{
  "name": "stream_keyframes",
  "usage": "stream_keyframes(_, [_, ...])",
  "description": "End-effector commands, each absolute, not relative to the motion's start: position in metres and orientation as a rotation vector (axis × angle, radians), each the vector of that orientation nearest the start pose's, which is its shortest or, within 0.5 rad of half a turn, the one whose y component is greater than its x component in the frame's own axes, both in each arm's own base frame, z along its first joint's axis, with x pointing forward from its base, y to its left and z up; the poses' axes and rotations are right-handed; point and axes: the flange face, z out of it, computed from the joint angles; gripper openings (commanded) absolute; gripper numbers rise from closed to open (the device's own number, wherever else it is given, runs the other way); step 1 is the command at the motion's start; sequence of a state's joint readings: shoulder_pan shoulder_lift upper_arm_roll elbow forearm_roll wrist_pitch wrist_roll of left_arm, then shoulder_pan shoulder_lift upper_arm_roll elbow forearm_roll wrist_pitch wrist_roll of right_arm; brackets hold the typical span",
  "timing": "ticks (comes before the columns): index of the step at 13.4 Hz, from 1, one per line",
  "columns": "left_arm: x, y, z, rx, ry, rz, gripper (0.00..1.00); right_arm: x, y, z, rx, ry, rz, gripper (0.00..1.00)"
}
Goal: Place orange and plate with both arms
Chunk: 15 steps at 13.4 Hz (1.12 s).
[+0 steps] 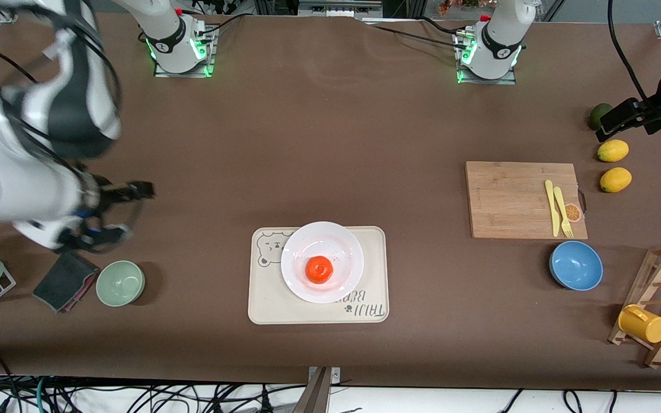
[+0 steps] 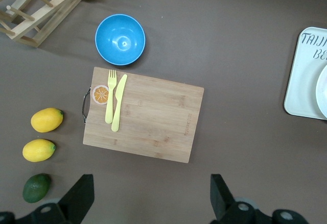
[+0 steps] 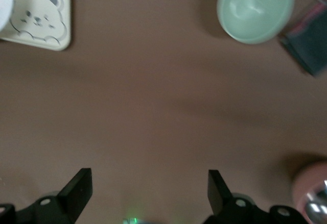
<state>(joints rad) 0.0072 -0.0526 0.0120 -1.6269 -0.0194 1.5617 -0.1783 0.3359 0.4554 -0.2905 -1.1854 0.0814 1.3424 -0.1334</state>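
Observation:
The orange (image 1: 319, 269) rests in the middle of the white plate (image 1: 307, 244). The plate stands on the cream bear-print tray (image 1: 373, 275), midway along the table's edge nearest the front camera. My right gripper (image 1: 129, 210) hangs open and empty over bare table toward the right arm's end, near the green bowl; in its wrist view (image 3: 149, 180) only brown table lies between the fingers. My left gripper (image 2: 150, 183) is open and empty, raised over the left arm's end near the green fruit, with both black fingers (image 1: 617, 119) showing.
A wooden cutting board (image 1: 508, 198) carries a yellow knife and fork (image 1: 563, 212). A blue bowl (image 1: 576, 265), two lemons (image 1: 613, 151), a dark green fruit (image 1: 599, 115) and a wooden rack with a yellow cup (image 1: 643, 324) surround it. A green bowl (image 1: 120, 283) and dark cloth (image 1: 63, 281) lie under the right arm.

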Motion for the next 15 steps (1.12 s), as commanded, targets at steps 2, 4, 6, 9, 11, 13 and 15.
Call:
stream_keyframes(2, [0.539,0.01,0.631,-3.123,-0.315,0.029,1.0,0.581,0.002,0.571,-3.173,-0.143,0.408,1.0])
stream_keyframes(4, [0.539,0.01,0.631,-3.123,-0.315,0.029,1.0,0.557,-0.041,0.58,-3.143,-0.096,0.312,1.0])
stream_keyframes(6, [0.539,0.01,0.631,-3.123,-0.315,0.029,1.0,0.548,-0.06,0.59,-3.113,-0.139,0.273,1.0])
stream_keyframes(9, [0.539,0.01,0.631,-3.123,-0.315,0.029,1.0,0.551,-0.062,0.591,-3.137,-0.17,0.21,1.0])
stream_keyframes(11, [0.539,0.01,0.631,-3.123,-0.315,0.029,1.0,0.55,-0.04,0.598,-3.145,-0.234,0.158,1.0])
stream_keyframes(13, [0.539,0.01,0.631,-3.123,-0.315,0.029,1.0,0.556,-0.044,0.596,-3.15,-0.226,0.12,1.0])
stream_keyframes(15, [0.539,0.01,0.631,-3.123,-0.315,0.029,1.0,0.56,-0.065,0.584,-3.135,-0.198,0.14,1.0])
